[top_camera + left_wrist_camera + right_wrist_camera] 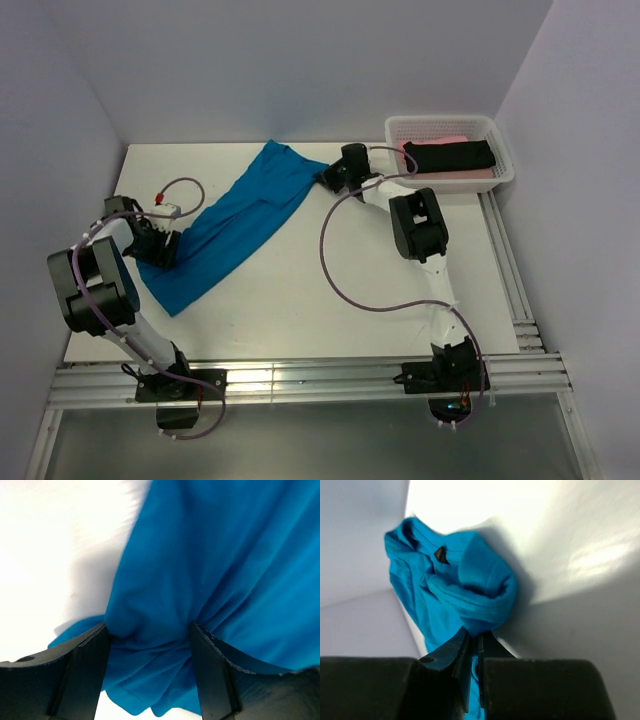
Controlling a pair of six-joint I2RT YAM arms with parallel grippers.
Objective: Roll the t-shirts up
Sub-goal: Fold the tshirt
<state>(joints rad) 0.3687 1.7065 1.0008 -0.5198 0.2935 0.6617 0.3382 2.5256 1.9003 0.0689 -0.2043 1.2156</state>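
**Both grippers held the blue shirt by opposite ends**

The right gripper was closed almost flat on a thin fold of the blue shirt just beside its ribbed collar. The collar end bunched up in front of the fingers, with a small dark label showing. The left gripper stood much wider. A thick wad of the same cloth filled the gap and touched both fingers, and creases fanned out from the contact, so it looked like a grip and not a loose straddle.

The shirt lay slantwise on the table. Its collar end was at the far middle and its hem end was near the left edge, by the left gripper. The cloth was partly gathered along its length, not spread flat.

The cloth looked light, limp and unlikely to slip. It would probably sag, fold on itself and follow whichever end was pulled, and it had no stiffness to hold a shape. For a tidy roll it probably needed spreading flat first. Holds at two corners of one edge seemed better than these bunched handfuls.

The basket sat at the far right corner, just beside the right gripper. A black shirt lay inside it on top of a pink shirt. The basket left little room on that side, so a wide sweep there could have knocked its wall. The right arm's cable looped over the middle of the table near the shirt's edge and could have snagged the cloth. The side walls stood close on both sides.
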